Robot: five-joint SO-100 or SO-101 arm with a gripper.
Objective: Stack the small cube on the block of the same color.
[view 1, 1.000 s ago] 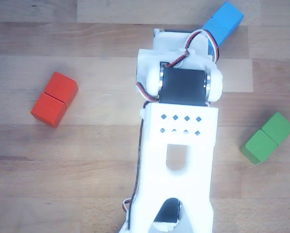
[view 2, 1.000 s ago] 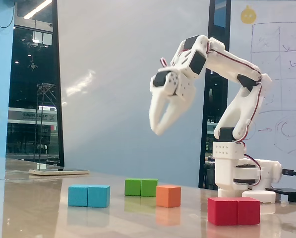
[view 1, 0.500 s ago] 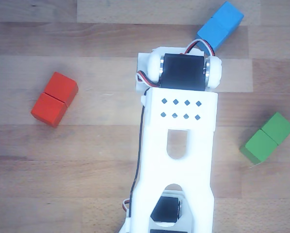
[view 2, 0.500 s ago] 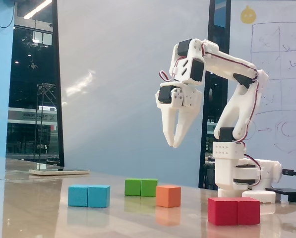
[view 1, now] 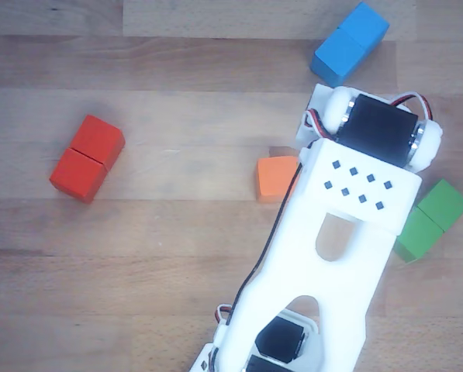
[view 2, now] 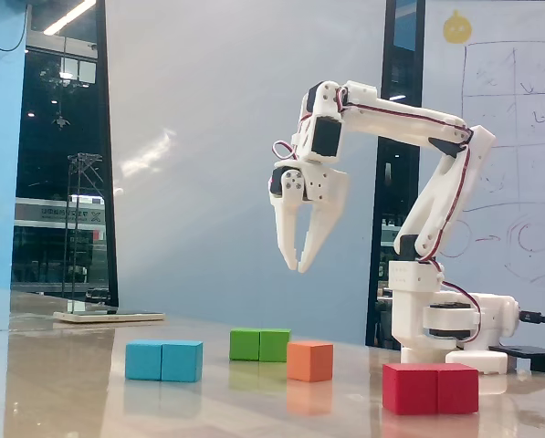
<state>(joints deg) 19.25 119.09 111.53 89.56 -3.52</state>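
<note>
The small orange cube (view 1: 274, 177) lies on the wooden table, its right edge hidden under the white arm in the other view. In the fixed view the cube (view 2: 309, 360) stands alone in the middle. My gripper (view 2: 299, 268) hangs well above the table, pointing down, roughly over the orange cube and the green block. Its fingertips (view 2: 293, 260) meet and hold nothing. In the other view the fingers are hidden beneath the wrist motor (view 1: 380, 130). A red double-length block (view 1: 87, 158) lies far left there, and at the front right in the fixed view (view 2: 431, 388).
A blue double block (view 1: 350, 43) lies at the top of the other view and at the left of the fixed view (view 2: 163, 360). A green double block (view 1: 431, 219) sits right of the arm, behind the cube in the fixed view (view 2: 260, 344). The arm base (view 2: 445, 319) stands at the right.
</note>
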